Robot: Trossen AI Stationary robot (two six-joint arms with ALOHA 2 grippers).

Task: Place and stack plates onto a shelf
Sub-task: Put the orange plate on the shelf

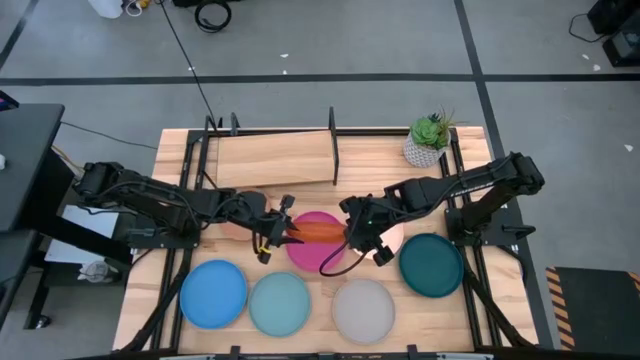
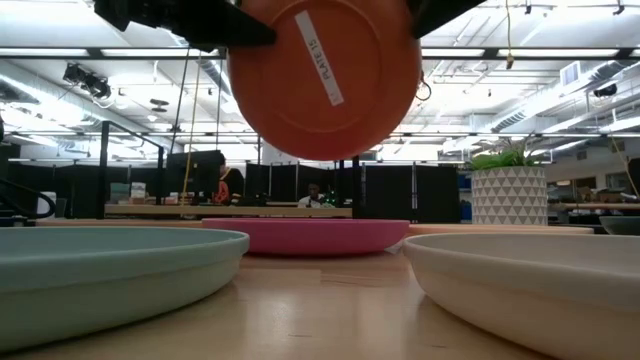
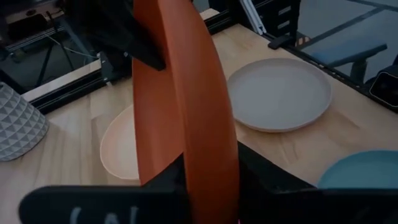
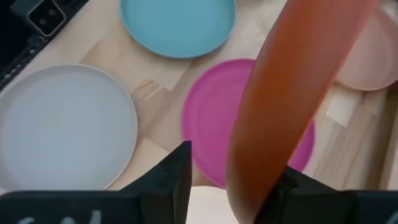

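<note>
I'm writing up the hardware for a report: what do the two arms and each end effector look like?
Both arms are dark, nearly black, jointed links with black cables looping alongside. The left end effector has small yellow marks near its tip, and the right end effector has a black cable loop hanging below. Up close, the fingers are flat, matte-black, angular blades.

A plate (image 1: pixel 318 231) hangs on edge above the bench (image 1: pixel 300 330), between the left hand (image 1: pixel 275 234) and right hand (image 1: pixel 362 236), each clamped on one rim. Directly below lies another plate (image 1: pixel 310 252). Four plates (image 1: pixel 214 293) sit along the front. The shelf (image 1: pixel 272 158) stands behind, with a pot (image 1: pixel 427 142) to its right.
</note>
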